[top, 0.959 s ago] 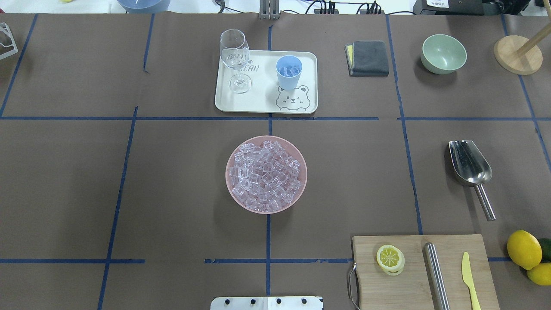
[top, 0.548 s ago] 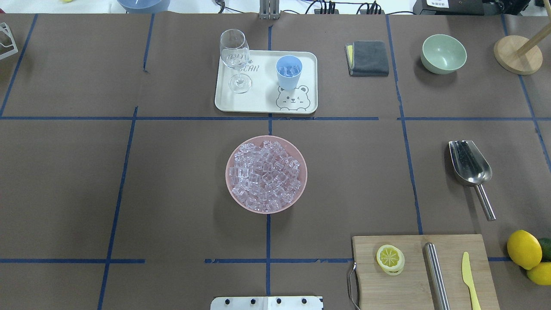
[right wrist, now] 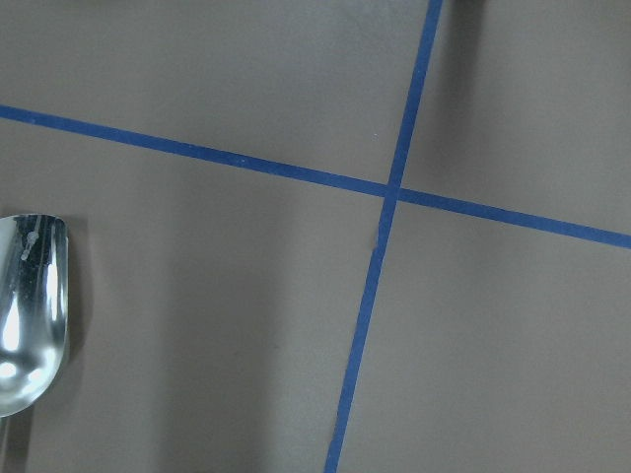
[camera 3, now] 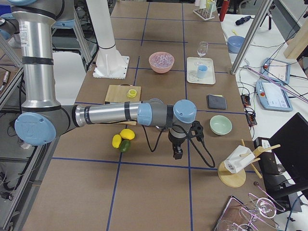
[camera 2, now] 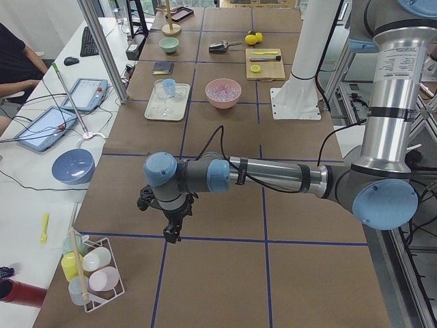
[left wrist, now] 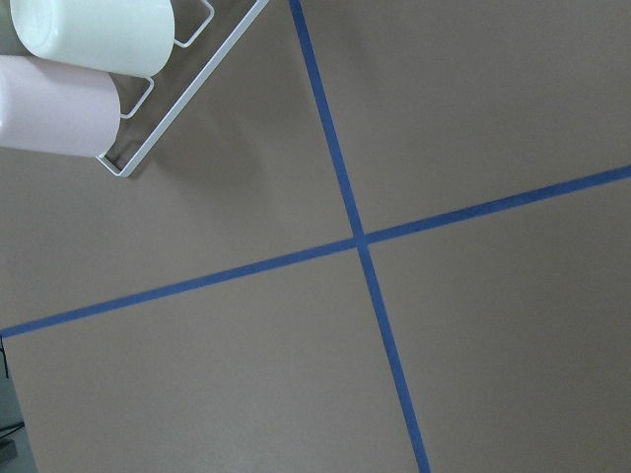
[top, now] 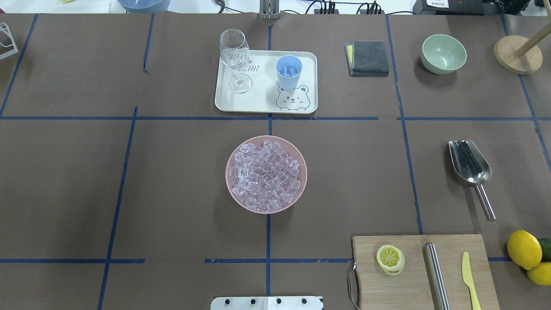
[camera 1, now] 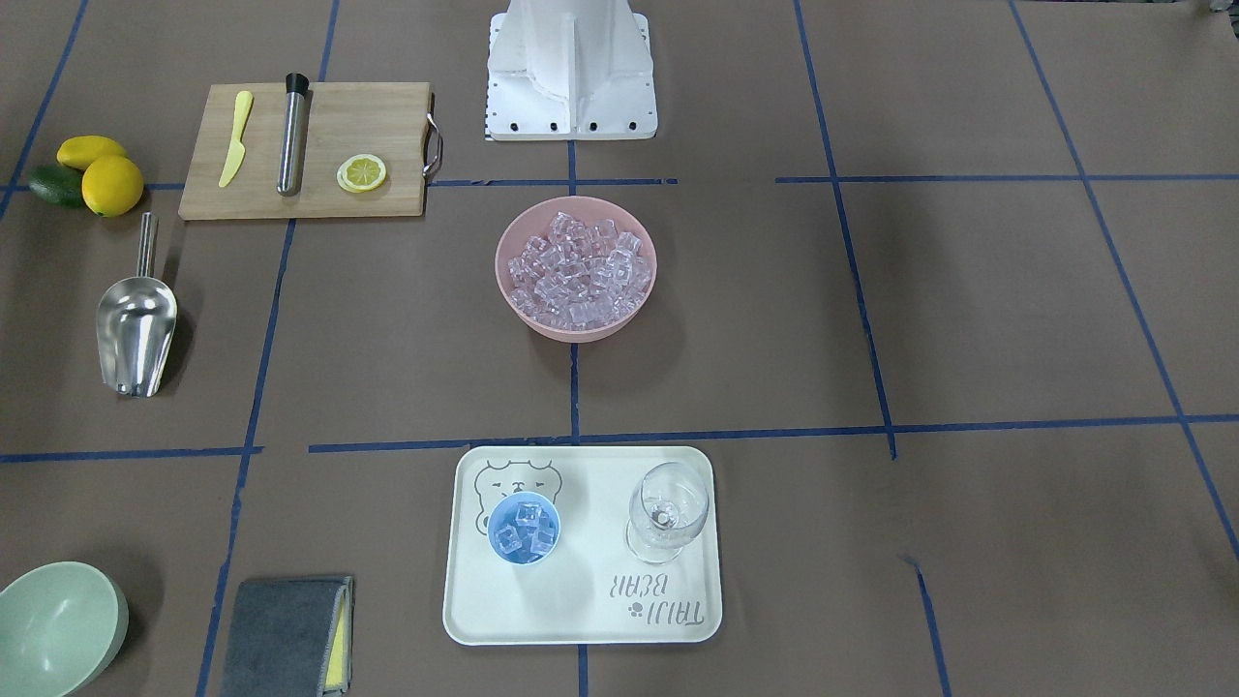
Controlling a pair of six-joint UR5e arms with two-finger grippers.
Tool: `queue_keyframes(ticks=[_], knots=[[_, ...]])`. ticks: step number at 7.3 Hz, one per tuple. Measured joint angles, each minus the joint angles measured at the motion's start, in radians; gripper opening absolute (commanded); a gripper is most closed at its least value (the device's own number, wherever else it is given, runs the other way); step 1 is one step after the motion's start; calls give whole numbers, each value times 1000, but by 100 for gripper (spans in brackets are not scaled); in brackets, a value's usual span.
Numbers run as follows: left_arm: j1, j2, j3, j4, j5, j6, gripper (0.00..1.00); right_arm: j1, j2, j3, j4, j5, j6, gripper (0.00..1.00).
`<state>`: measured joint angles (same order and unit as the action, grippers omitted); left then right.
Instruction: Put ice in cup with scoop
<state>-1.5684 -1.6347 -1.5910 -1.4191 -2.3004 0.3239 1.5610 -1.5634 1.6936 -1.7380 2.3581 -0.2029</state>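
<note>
The ice (top: 264, 174) is a heap of clear cubes in a pink bowl (top: 230, 181) at the table's middle. The light-blue cup (top: 288, 72) stands on a cream tray (top: 262, 103) and holds a few cubes; it also shows in the front view (camera 1: 524, 529). The steel scoop (top: 470, 165) lies free on the table at the right, and its bowl shows at the right wrist view's left edge (right wrist: 25, 315). My left gripper (camera 2: 172, 234) hangs over bare table far to the left. My right gripper (camera 3: 178, 154) hangs far to the right. Both are open.
A clear wine glass (top: 234, 56) stands on the tray. A cutting board (top: 413, 284) with a lemon slice, a steel cylinder and a yellow knife lies front right, with lemons (top: 524, 249) beside it. A green bowl (top: 444, 54), a grey cloth (top: 369, 58) and a cup rack (camera 2: 92, 270) are also there.
</note>
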Motion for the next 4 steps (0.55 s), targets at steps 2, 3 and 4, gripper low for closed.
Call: queue_keyframes(ticks=[2,3,4], knots=[[0,4,1,-10,-6,-34,100,7,1,-33,0,6,-1,100],[1,3,0,-11,-6,-47,100,10,2,-45,0,7,-1,100],[1,3,-2,-12,-6,-52,100,16,2,-55,1,8,-2,100]])
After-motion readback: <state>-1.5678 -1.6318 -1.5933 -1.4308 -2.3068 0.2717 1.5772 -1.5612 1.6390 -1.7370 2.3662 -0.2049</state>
